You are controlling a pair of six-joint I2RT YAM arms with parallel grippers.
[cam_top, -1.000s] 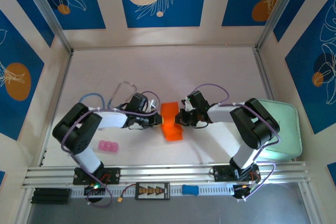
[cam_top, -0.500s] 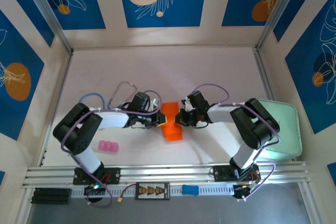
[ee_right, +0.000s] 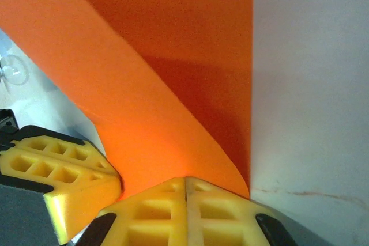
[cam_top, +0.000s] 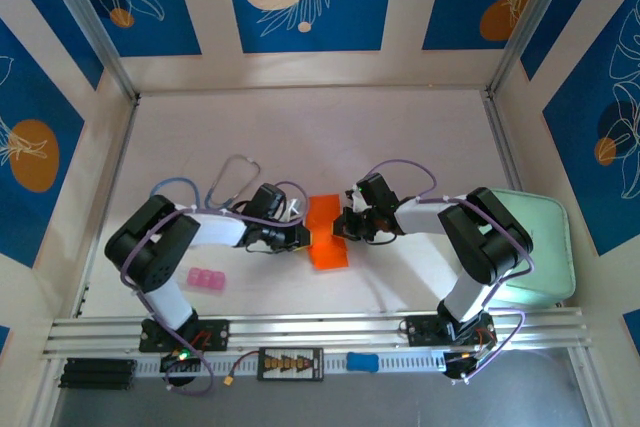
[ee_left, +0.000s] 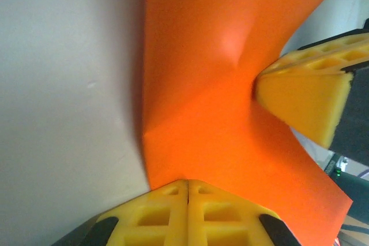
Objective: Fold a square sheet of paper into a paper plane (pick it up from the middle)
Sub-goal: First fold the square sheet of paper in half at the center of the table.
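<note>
I clamp the square sheet of paper (cam_top: 326,247) from both sides.
On the table (cam_top: 300,127), left of the green tray (cam_top: 545,247), it sits creased at the centre; my left gripper (cam_top: 302,237) and right gripper (cam_top: 343,227) are closed on opposite edges; a pink block (cam_top: 205,280) lies near my left base.

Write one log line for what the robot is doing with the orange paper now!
left end effector: shut on orange paper | right end effector: shut on orange paper | state: bent, pinched from both sides
</note>
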